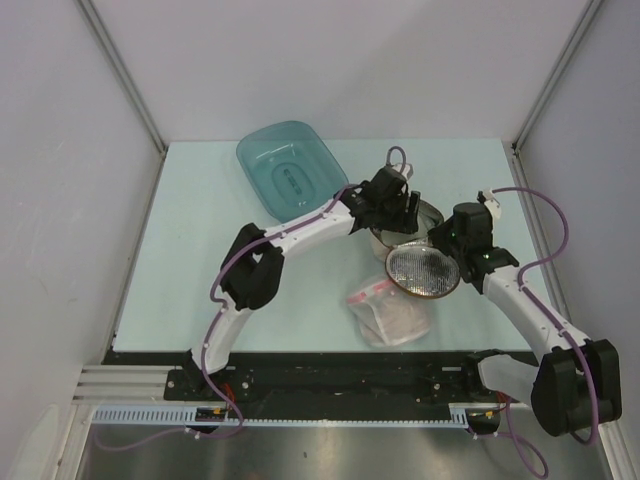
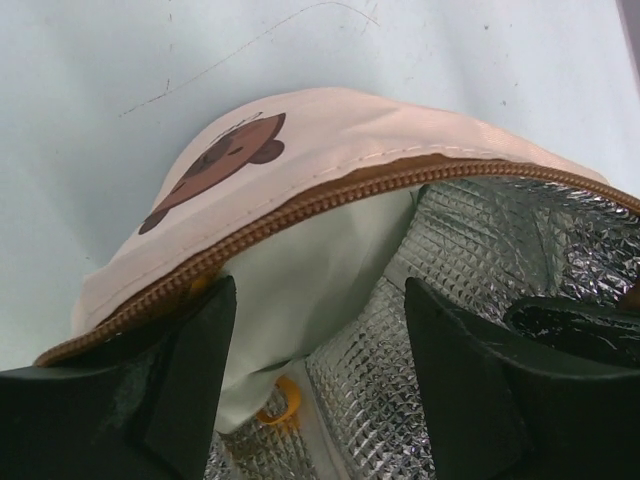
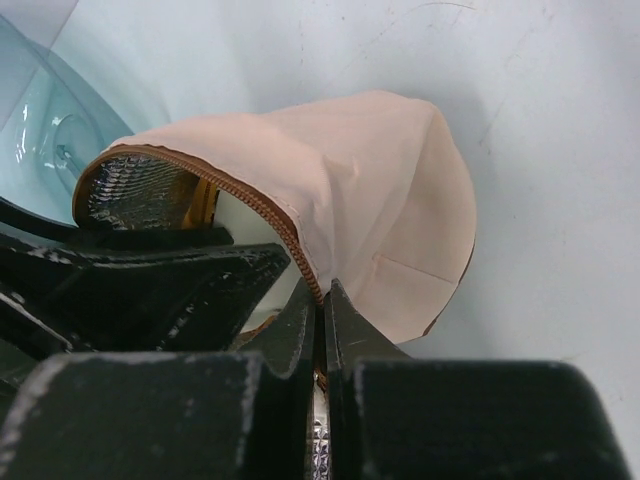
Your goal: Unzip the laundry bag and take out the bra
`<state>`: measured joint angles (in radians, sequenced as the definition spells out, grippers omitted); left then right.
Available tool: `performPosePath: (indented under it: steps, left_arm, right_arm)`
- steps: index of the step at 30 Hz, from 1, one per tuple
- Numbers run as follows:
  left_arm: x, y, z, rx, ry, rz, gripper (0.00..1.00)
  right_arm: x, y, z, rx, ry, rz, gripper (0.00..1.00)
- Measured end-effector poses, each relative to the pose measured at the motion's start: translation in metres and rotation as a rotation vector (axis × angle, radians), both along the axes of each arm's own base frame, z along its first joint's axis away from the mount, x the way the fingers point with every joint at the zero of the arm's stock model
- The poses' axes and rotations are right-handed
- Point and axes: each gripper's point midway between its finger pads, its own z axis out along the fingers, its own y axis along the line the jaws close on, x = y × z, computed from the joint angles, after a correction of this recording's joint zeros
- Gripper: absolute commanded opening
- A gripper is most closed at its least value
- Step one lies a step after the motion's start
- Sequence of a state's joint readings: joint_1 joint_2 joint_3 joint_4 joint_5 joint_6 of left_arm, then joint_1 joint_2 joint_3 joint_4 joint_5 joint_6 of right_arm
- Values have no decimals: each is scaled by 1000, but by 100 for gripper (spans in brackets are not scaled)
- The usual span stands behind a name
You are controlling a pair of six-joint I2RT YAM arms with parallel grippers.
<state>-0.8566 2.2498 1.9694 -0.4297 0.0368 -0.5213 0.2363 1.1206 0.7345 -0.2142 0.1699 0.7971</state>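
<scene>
the laundry bag [image 1: 423, 270] sits unzipped on the bench [image 1: 200, 250], right of centre, between the two arms. one half lies folded out with its silvery face up; the other half stands under the left end effector [image 1: 400, 215].

in the left wrist view the left end effector [image 2: 320, 290] is down in the open mouth, its jaws wide apart and not pinching anything that can be made out. between them lies the bra [image 2: 290, 330], white fabric with a small orange ring, still inside against the quilted silver lining. the brown zip runs along the beige rim just above.

the right end effector [image 3: 322, 300] is closed tight on the zip edge of the bag, holding that rim.

a teal tub [image 1: 290, 168] stands at the far left of the bag, and a clear plastic bag [image 1: 388, 312] lies just in front of the laundry bag.
</scene>
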Motion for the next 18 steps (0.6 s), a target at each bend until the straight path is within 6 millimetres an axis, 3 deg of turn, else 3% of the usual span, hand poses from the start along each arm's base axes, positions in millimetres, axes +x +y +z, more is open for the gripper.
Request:
performPosePath:
  steps: [3,7,11,14,18]
  left_arm:
    - [-1,-1,-3,19,-17,-8,65]
    - [-1,-2,-19,53,-15,-19,28]
    - [-5,0,-50,111,20,-39,1]
    - [-5,1,-57,142,30,-53,0]
    - [-9,-6,-34,82,50,-92,0]
  right_arm:
    - [2,2,-1,6,0,2,0]
    - [4,3,-3,13,4,5,0]
    - [4,5,-2,25,2,9,0]
    - [4,6,-2,28,3,12,0]
    - [4,4,-2,26,1,6,0]
